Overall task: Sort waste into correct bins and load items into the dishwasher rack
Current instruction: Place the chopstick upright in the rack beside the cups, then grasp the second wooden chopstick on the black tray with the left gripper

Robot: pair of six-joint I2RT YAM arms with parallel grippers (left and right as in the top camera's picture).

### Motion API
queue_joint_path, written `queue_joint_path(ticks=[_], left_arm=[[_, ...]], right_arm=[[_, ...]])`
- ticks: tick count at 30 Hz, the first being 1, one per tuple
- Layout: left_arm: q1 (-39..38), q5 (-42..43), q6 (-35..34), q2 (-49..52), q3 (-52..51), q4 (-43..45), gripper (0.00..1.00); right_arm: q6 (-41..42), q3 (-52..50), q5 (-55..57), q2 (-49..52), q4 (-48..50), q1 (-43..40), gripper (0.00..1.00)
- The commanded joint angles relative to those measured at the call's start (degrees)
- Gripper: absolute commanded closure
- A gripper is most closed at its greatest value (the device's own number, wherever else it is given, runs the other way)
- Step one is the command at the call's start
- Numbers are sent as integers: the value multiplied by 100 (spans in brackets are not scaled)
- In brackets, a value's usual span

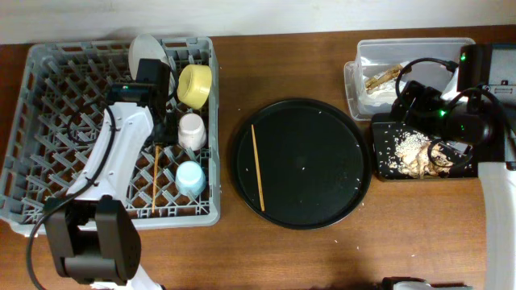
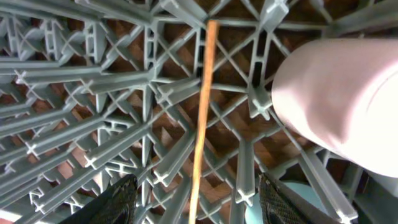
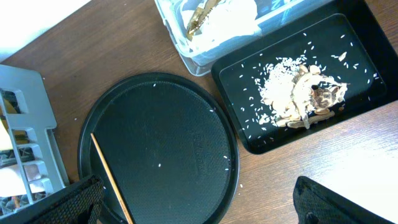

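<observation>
Chopstick loading in hand. Left fingers [image 2: 118,202] spread, gripping nothing, over one chopstick [image 2: 202,112] lying in dishwasher rack [image 1: 48,121] beside pink cup [image 2: 336,93]. Right fingers [image 3: 68,205] spread, empty. Second chopstick [image 1: 257,165] at nine o'clock on round tray [image 1: 322,161]; next, likely a fine pinch there.

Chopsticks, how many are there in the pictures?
2. The first chopstick lies in the grey rack near the pink cup. The second chopstick lies on the round black tray. None looks hidden.
</observation>
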Motion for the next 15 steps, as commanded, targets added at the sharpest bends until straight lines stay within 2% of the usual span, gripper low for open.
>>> queue_joint_path(ticks=[1, 4, 6, 9, 15], left_arm=[[-354, 667, 15, -229, 474, -286, 37], [-1207, 1088, -127, -595, 531, -33, 37], [-1698, 1095, -905, -533, 525, 90, 35], [-2339, 1091, -1141, -59, 520, 400, 35], [-2852, 1084, -1766, 1040, 520, 885, 43]], right_arm=[[2, 44, 92, 15, -4, -17, 2], [2, 44, 92, 15, -4, -17, 2], [2, 44, 92, 15, -4, -17, 2], [2, 44, 92, 15, -4, -17, 2], [2, 44, 92, 15, -4, -17, 2]])
